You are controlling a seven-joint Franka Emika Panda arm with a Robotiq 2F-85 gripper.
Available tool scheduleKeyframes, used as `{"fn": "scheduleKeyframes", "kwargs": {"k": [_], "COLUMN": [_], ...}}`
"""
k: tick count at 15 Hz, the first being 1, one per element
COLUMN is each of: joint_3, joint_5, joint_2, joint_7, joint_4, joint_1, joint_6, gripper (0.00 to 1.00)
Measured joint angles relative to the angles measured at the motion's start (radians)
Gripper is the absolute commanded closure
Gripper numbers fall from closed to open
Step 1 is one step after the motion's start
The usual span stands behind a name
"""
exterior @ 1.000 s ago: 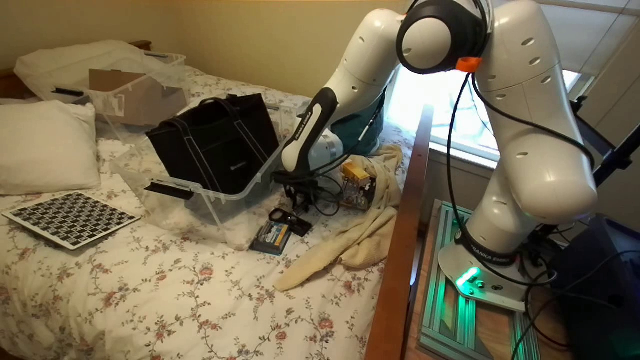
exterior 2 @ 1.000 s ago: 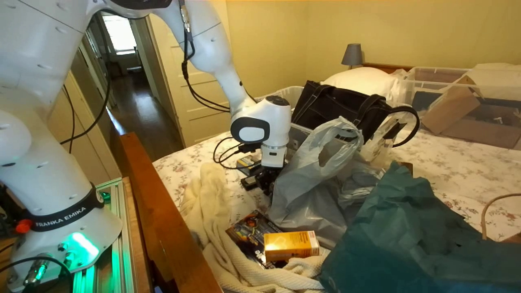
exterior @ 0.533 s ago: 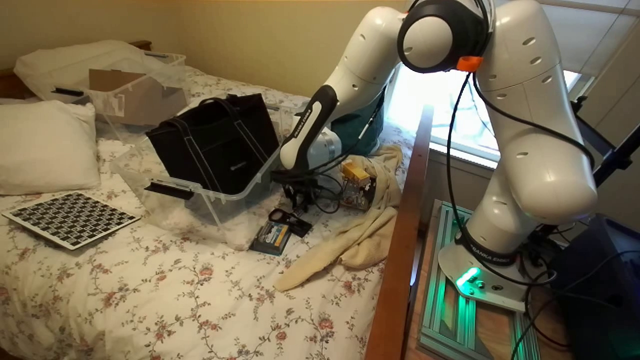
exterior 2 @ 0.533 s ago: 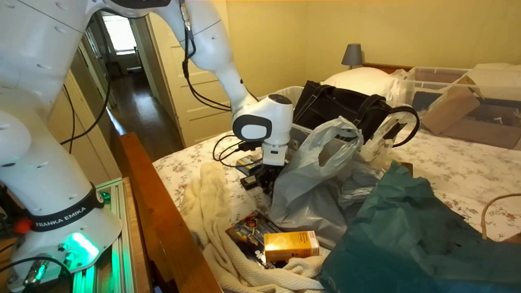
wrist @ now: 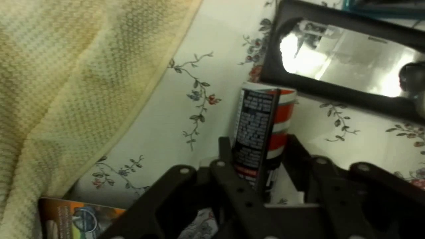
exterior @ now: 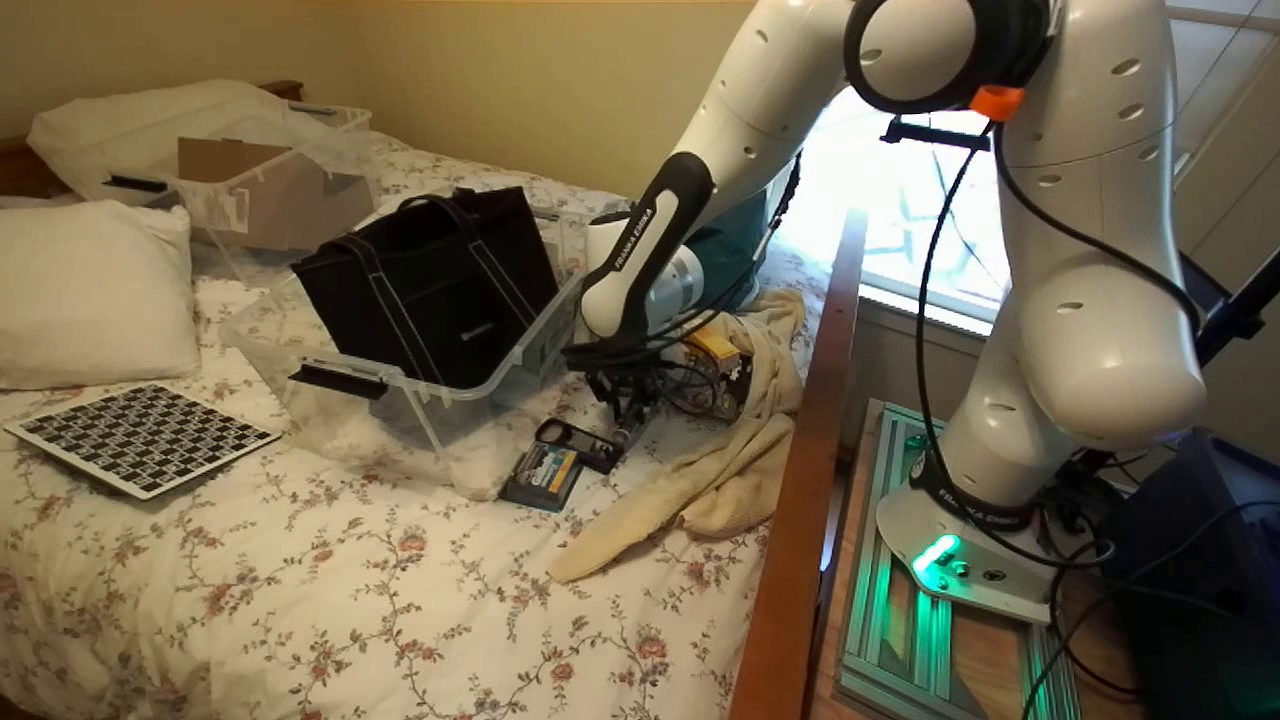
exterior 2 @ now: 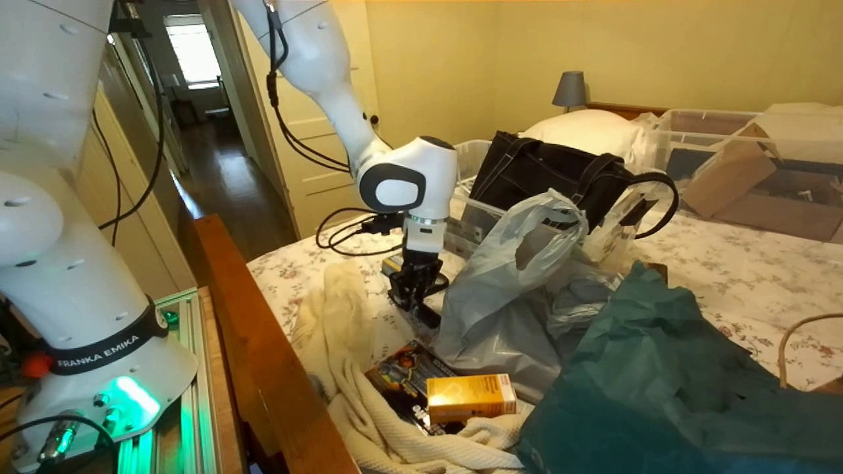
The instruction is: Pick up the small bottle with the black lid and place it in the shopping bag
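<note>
The small bottle (wrist: 257, 129) has a black, red and white label. My gripper (wrist: 258, 146) is shut on it, with a finger against each side. The bottle stands tilted between the fingers, its white end pointing away from the palm. Its other end runs down into the gripper, and no black lid can be made out. In both exterior views the gripper (exterior: 628, 405) (exterior 2: 416, 296) is low over the bed, and the bottle is mostly hidden there. The shopping bag (exterior: 430, 290) (exterior 2: 546, 174) is large and black and leans in a clear plastic bin (exterior: 440, 400), beyond the gripper.
A black case with a shiny middle (wrist: 345, 63) lies by the bottle, beside a teal-edged box (exterior: 543, 477). A grey plastic bag (exterior 2: 507, 316) stands close to the gripper. A yellow box (exterior 2: 471, 397), a cream blanket (exterior: 690, 500) and a teal bag (exterior 2: 658, 408) are near.
In the last half second the arm has drawn back toward the robot's base and the gripper has moved out from behind the grey plastic bag. The shopping bag and bin have not moved.
</note>
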Motion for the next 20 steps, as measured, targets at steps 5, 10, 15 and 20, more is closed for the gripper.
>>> {"fn": "scheduleKeyframes", "kwargs": {"k": [5,10,15,20], "joint_3": [-0.029,-0.069,-0.052,0.027], "joint_5": [-0.166,-0.428,-0.667,-0.829], "joint_2": [-0.115,-0.257,-0.408,-0.527], "joint_7": [0.068,0.246,0.42,0.47], "joint_4": [-0.089,-0.178,-0.228,-0.223], "joint_1": [0.05,0.103,0.088,0.003], "joint_6": [-0.017,-0.028,-0.064,-0.089], "gripper": [0.82,0.82,0.82,0.82]}}
